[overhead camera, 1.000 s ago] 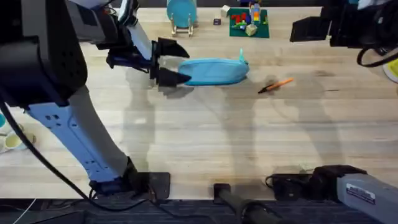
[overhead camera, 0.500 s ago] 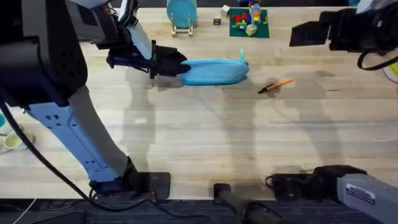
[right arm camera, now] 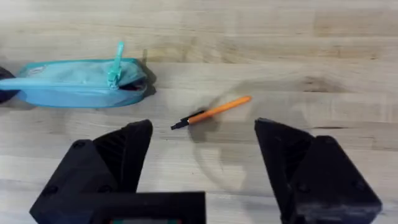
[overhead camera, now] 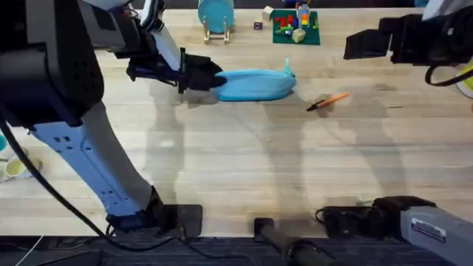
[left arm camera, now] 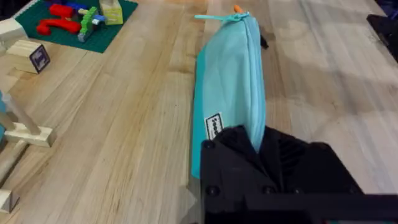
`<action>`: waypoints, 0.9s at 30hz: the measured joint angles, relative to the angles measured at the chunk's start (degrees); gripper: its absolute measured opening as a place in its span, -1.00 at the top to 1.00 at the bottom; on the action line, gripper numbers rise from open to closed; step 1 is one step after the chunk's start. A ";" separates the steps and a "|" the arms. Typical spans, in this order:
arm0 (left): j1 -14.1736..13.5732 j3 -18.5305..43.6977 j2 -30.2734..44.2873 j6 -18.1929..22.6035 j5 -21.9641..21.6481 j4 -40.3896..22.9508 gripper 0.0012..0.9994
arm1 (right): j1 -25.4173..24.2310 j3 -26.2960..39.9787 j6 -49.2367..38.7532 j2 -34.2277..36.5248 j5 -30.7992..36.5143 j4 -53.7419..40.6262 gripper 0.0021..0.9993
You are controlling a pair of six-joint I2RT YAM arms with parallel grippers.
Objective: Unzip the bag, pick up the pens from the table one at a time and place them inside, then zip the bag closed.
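The light blue bag (overhead camera: 255,83) lies on the table (overhead camera: 244,162), its teal zipper pull (overhead camera: 287,68) sticking up at its right end. My left gripper (overhead camera: 212,79) is shut on the bag's left end; the left wrist view has the black fingers (left arm camera: 249,155) pinching the fabric of the bag (left arm camera: 233,81). An orange pen (overhead camera: 327,101) with a black tip lies right of the bag. My right gripper (overhead camera: 353,43) hangs open above the table at the far right; its wrist view looks down on the pen (right arm camera: 211,112) and the bag (right arm camera: 78,82).
A teal disc on a wooden stand (overhead camera: 215,16) and a green plate with toy bricks (overhead camera: 295,26) sit at the back edge. Wooden blocks (left arm camera: 25,56) lie near the green plate (left arm camera: 74,25).
My left gripper has shut on the bag's left end. The right gripper has drifted slightly.
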 joint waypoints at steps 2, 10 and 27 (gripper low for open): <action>0.00 0.00 0.00 0.00 0.00 0.01 0.92 | 0.00 0.00 -0.04 0.00 -0.43 0.04 -0.99; 0.00 0.00 0.00 0.00 0.00 0.00 0.92 | 1.44 0.00 -0.22 0.00 -2.13 2.16 -1.00; 0.00 0.00 0.00 0.00 0.00 -0.01 0.92 | 10.51 8.65 3.46 17.20 -2.77 4.78 -0.99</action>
